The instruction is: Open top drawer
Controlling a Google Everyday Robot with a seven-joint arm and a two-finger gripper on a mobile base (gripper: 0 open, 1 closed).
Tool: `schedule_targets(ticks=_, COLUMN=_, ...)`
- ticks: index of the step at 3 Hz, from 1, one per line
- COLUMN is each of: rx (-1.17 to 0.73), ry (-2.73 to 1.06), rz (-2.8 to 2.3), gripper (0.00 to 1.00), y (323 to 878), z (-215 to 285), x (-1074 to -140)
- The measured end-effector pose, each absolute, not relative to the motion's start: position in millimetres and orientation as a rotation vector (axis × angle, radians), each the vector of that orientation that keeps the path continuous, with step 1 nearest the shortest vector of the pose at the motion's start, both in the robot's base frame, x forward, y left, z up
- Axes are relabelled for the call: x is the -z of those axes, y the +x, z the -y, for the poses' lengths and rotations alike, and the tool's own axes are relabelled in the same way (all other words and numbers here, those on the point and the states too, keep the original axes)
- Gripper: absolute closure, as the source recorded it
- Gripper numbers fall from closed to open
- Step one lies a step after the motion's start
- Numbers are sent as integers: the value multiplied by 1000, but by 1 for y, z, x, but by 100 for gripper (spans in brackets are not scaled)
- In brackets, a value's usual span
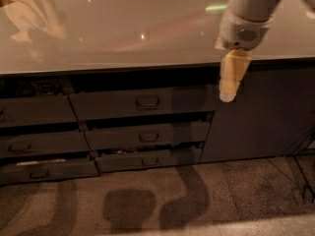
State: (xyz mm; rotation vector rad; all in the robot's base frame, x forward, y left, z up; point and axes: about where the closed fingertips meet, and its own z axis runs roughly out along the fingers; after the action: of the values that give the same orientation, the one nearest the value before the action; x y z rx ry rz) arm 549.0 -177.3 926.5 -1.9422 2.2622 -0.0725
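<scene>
The top drawer [113,104] is the wide dark grey front just under the counter edge in the middle column, with a small rectangular pull handle [147,103] at its centre. Its front stands slightly out from the cabinet, with a dark gap above it. My gripper [227,96] hangs from the white arm [246,18] at the upper right and points down. It is in front of the counter edge, by the drawer's right end. It is to the right of the handle and a little above it, touching nothing.
A glossy grey countertop [123,38] runs across the top. Two narrower drawers [147,136] lie below the top drawer, and several more [34,112] are at the left. A plain dark cabinet door [261,117] is at the right. Cables [300,176] hang at the far right over the carpet.
</scene>
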Motion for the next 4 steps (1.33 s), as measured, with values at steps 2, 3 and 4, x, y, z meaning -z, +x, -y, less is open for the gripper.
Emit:
schedule_targets(ticks=2, rx=248, ry=-2250, rz=-2151, gripper=0, y=562, z=150, x=-914)
schedule_targets(ticks=3, rx=267, ry=-2225, rz=-2124, gripper=0, y=571, z=146, x=-914)
schedule_targets(ticks=4, rx=297, ry=-2202, rz=-2102, gripper=0, y=574, z=145, x=-914)
